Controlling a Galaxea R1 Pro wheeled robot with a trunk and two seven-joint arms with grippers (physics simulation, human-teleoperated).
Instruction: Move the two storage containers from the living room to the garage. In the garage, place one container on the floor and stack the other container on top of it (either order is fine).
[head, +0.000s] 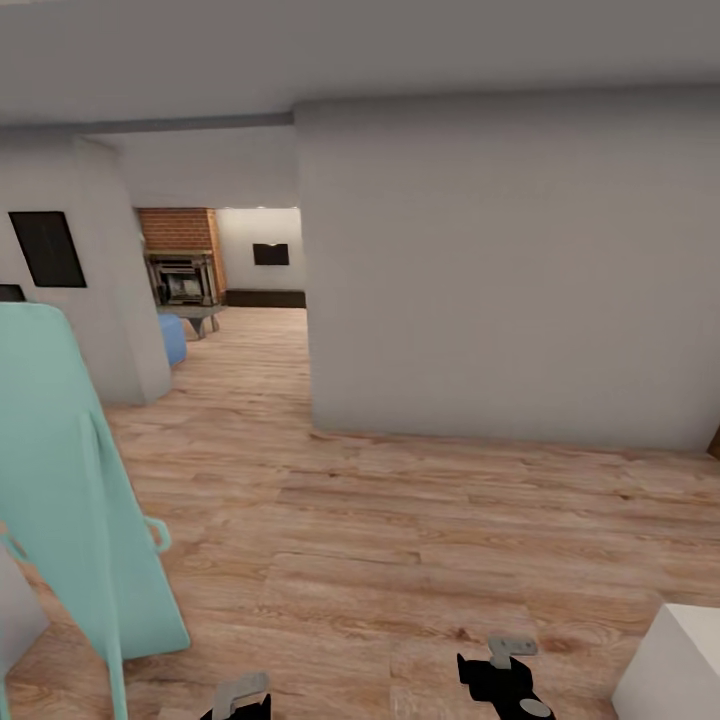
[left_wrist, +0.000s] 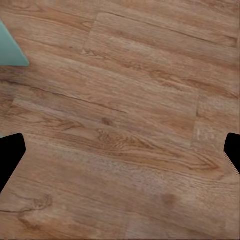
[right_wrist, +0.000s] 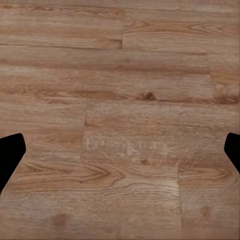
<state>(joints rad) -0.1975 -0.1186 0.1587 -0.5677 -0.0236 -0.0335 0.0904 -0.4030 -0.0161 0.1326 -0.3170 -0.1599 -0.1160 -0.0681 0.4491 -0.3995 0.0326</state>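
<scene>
The two storage containers are out of view, and so is the garage with its floor. Far ahead past a wall opening lies the living room, with its dark fireplace (head: 183, 280) against brick and a blue cushion seat (head: 172, 338). My left gripper (head: 240, 698) and right gripper (head: 505, 668) hang low over light wood planks (head: 380, 540). In the left wrist view the left gripper (left_wrist: 120, 155) is open with bare planks between its fingertips. The right gripper (right_wrist: 120, 155) is open too, with nothing in it.
A broad white wall (head: 500, 270) blocks the way ahead on the right. A white pillar (head: 110, 300) with a black frame stands at the left of the opening. A mint-green piece of furniture (head: 60, 480) is close on my left, and a white box (head: 670, 665) sits near my right.
</scene>
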